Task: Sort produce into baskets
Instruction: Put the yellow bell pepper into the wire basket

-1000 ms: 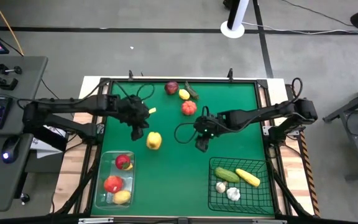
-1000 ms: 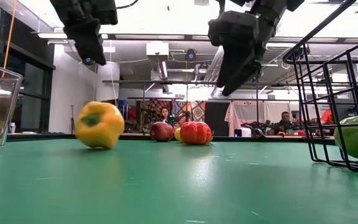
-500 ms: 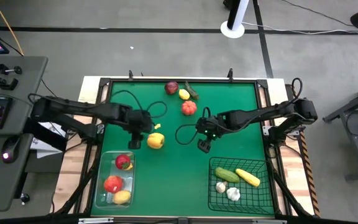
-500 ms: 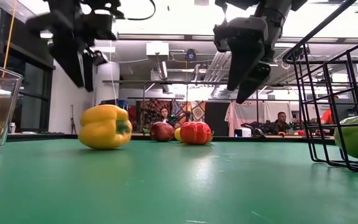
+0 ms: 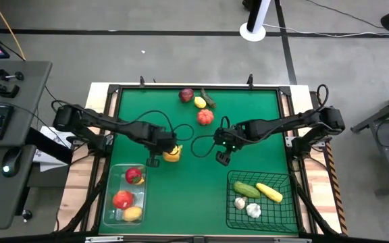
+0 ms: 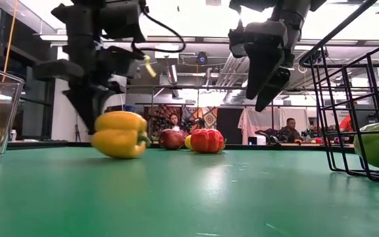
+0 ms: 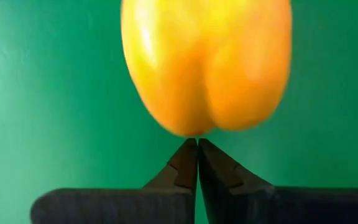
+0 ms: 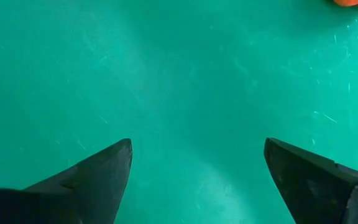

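A yellow pepper (image 5: 173, 154) lies on its side on the green mat, left of the middle. My left gripper (image 5: 161, 157) points down on the pepper's left side, shut, its tips (image 7: 197, 144) at the pepper's rounded end. My right gripper (image 5: 221, 158) hangs open above bare mat near the middle, and its own wrist view (image 8: 197, 163) shows nothing between the fingers. The clear bin (image 5: 108, 202) at the near left holds two red apples and a yellow fruit. The black wire basket (image 5: 286, 214) at the near right holds a cucumber, a yellow piece and garlic. My left gripper meets the pepper's rounded bottom end (image 7: 194, 127) with the tips of its shut fingers. The fingers (image 6: 88, 120) come from above, pointing down, on the side toward the table's left. The pepper lies on its side on the mat (image 6: 119, 134), its stem end pointing away from the fingers.
At the far middle lie a dark red apple (image 5: 186, 95), a lemon (image 5: 199, 102), a dark green piece (image 5: 210, 100) and a red tomato (image 5: 204, 117). A black cable (image 5: 196, 143) loops over the mat between the arms. Open mat lies between the bin and the basket.
My left gripper has come down to the pepper; its fingers stood apart half a second ago and have shut. The pepper has turned about and slid a little toward the right. My right gripper has opened wider without leaving its place.
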Available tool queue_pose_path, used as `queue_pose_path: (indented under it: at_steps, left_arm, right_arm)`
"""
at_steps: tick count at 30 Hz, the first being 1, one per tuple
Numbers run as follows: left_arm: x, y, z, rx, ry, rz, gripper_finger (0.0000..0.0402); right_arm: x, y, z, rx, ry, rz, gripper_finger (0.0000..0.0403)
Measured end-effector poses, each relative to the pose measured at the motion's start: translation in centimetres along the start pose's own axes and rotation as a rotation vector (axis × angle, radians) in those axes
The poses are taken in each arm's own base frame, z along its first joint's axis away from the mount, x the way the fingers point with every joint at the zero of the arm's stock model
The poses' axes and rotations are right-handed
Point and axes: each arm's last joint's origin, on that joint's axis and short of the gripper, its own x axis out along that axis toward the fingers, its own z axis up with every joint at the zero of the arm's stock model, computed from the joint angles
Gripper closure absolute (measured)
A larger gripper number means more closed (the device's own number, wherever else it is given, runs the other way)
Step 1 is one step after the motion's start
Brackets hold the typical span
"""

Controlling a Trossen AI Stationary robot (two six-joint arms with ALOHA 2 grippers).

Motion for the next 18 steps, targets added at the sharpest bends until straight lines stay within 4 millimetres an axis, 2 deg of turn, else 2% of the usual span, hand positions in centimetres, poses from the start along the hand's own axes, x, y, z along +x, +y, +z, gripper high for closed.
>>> queue_pose_path:
  at_steps: [4,10,13,18]
  left_arm:
    - [0.1,0.1,1.3,-0.014,-0.120,0.013,0.0401]
    - [0.0,0.2,3.3,-0.044,-0.323,-0.010,0.0401]
    - [0.5,0.1,4.2,-0.042,-0.383,-0.013,0.0401]
    - [2.7,-0.2,5.8,-0.061,-0.390,-0.020,0.0401]
  right_arm:
    - [-0.3,-0.1,-0.1,-0.004,0.000,0.000,0.0045]
    - [-2.5,-0.2,-0.1,-0.043,-0.063,0.034,0.0045]
    - [-3.3,-0.3,-0.2,-0.042,-0.084,0.046,0.0045]
    - [-3.4,-0.2,-0.1,-0.013,-0.092,0.053,0.0045]
